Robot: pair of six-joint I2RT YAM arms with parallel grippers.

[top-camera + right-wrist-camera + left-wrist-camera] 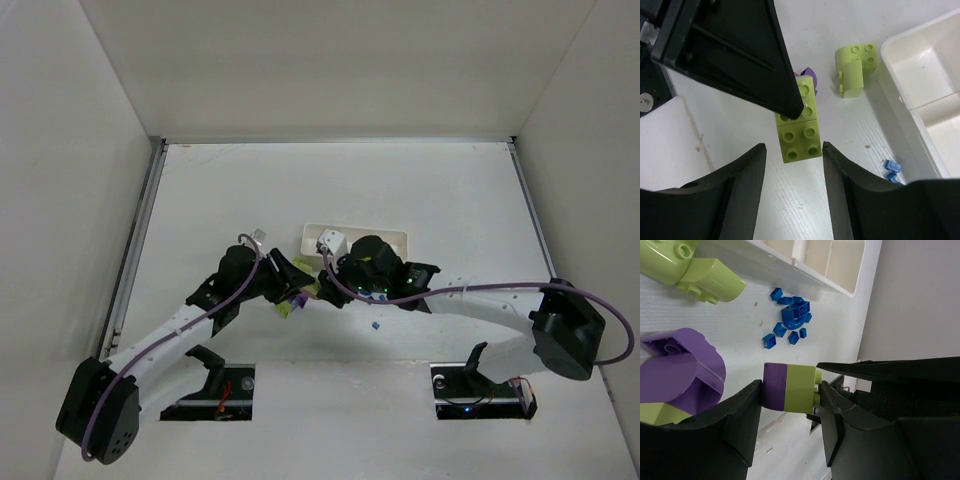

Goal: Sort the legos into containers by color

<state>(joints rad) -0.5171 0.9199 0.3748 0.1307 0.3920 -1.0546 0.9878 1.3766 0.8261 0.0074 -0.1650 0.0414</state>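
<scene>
left gripper (790, 399) is clamped at a middling width on a small stack, a purple brick (775, 385) pressed onto a lime brick (801, 388), held over the table (715, 330) near the middle of the scene, just on the near side of the tray (900, 85). to its right, the right gripper (794, 150) has its jaws parted either side of the lime end, with a sliver of table showing on one side, so i judge it not yet closed on anything. the step in hand looks like pulling a two-colour stack apart so each half can go to its own compartment. next, the right jaws need to close squarely on the lime half alone, clear of the left fingers, then draw it straight off along the studs while the left grip holds firm. a skewed pull could twist the stack out of either grip. the stack is glossy, its colour seam tight and straight, and the lime face shows round studs in neat squares of four. on the left lie a curved purple block (682, 365) and a loose lime block (856, 67). beside the tray, whose visible compartments hold nothing, sits a cluster of tiny blue cubes (769, 340) around a round blue piece (795, 315). one stray blue cube (375, 325) lies nearer, to the right.
</scene>
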